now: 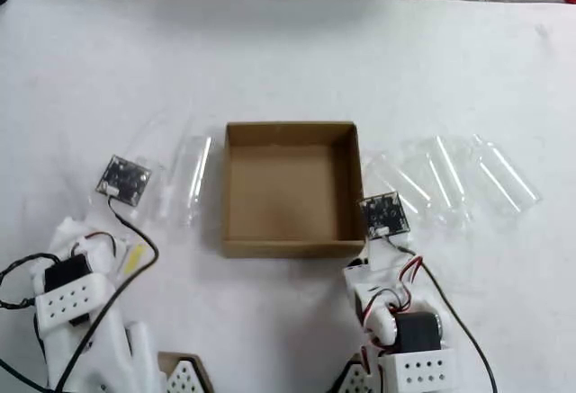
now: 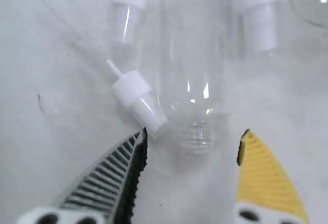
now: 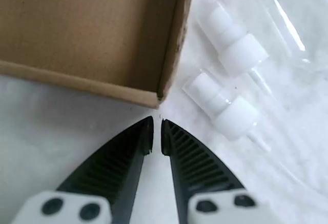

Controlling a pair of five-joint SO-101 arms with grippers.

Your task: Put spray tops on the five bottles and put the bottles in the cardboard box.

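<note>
A clear bottle (image 2: 192,70) lies on the white table with its bare threaded neck pointing between the fingers of my left gripper (image 2: 193,133), which is open around the neck without touching it. A loose white spray top (image 2: 138,101) lies beside the neck, and two more spray tops (image 2: 256,14) lie farther off. My right gripper (image 3: 157,121) is shut and empty at the near corner of the cardboard box (image 3: 169,65). Two white spray tops (image 3: 225,106) lie next to that corner. The box (image 1: 236,186) holds nothing.
Clear bottles lie on both sides of the box, one group on the left (image 1: 193,177) and several on the right (image 1: 450,177). The left arm (image 1: 67,294) and right arm (image 1: 396,321) sit at the table's front edge.
</note>
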